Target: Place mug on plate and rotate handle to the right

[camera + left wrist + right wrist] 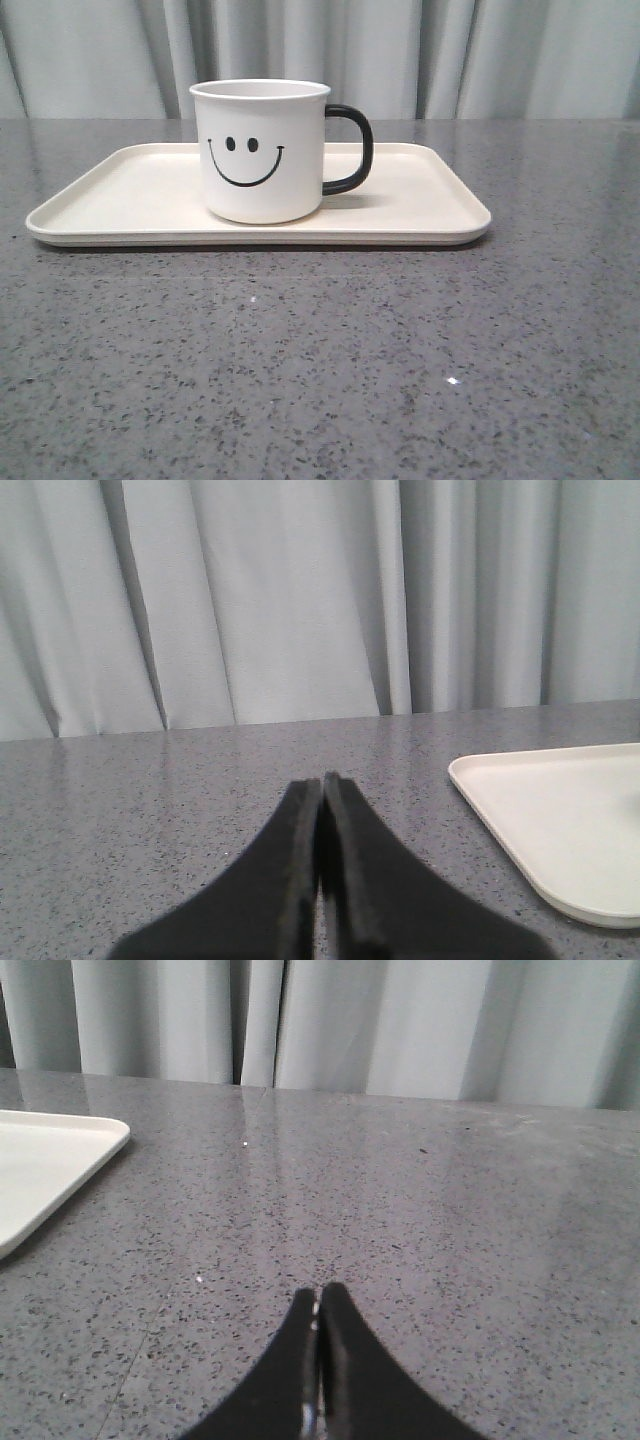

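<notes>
Looks like a staged test or lab setup, not a home: grey speckled stone-like table [320,360], bare apart from one plate [120,200] with a mug [262,150], closed off along the far edge by pale grey curtain [420,55].

The left gripper [321,865] is matte black; its two fingers are broad at the base and become narrow toward the tips. The right gripper [318,1360] has the same black, curved, pointed fingers.
</notes>
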